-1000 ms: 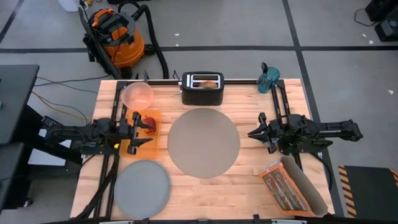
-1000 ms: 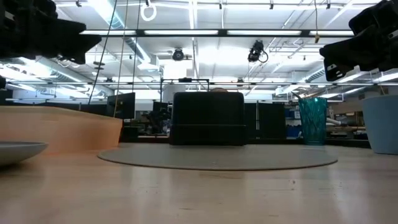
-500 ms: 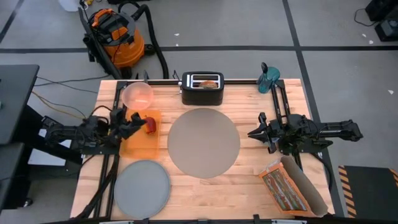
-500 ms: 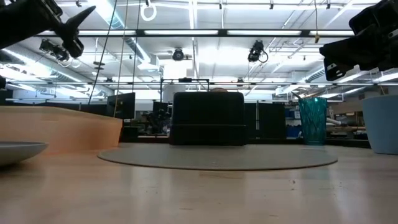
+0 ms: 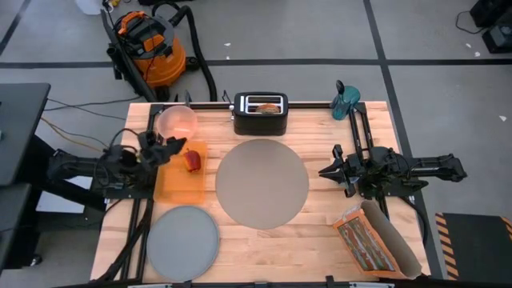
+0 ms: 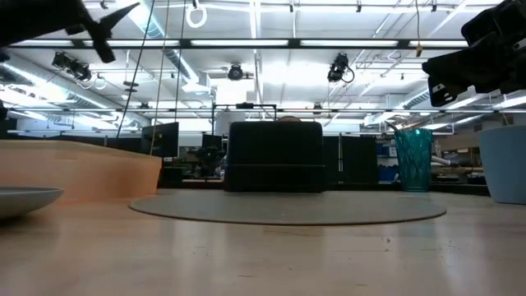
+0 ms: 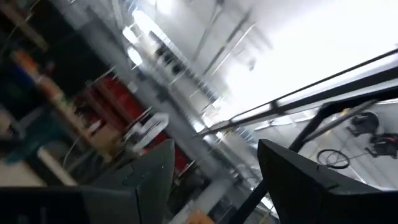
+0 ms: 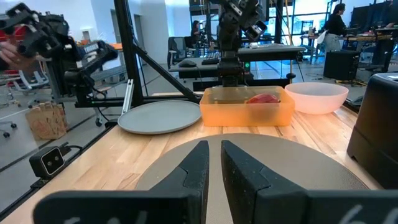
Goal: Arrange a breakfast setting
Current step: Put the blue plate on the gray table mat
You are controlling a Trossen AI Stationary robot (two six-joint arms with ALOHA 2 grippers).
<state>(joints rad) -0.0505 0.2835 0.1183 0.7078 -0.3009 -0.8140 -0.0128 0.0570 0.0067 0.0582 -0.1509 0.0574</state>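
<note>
A large grey mat (image 5: 262, 182) lies mid-table. A grey plate (image 5: 182, 238) lies at the near left. A red apple (image 5: 192, 161) rests in an orange tray (image 5: 181, 180). A pink bowl (image 5: 177, 122) stands beyond the tray. A bagel (image 5: 270, 105) sticks out of the black toaster (image 5: 260, 114). The orange cereal box (image 5: 366, 244) lies flat at the near right. My left gripper (image 5: 166, 146) is open and empty, raised at the tray's far left corner. My right gripper (image 5: 324, 170) is shut and empty, right of the mat. A teal cup with a utensil in it is at the far right.
A teal cup (image 5: 346, 100) stands at the far right corner. Black frame rails (image 5: 358, 128) run along the table's left and right sides. The left wrist view (image 7: 214, 180) looks up at the ceiling. Bare wood shows in front of the mat (image 5: 272, 252).
My left gripper has drawn back from over the orange tray toward the table's far left, rising and tipping its fingers upward, still open. The apple stays in the tray. My right arm has kept still.
</note>
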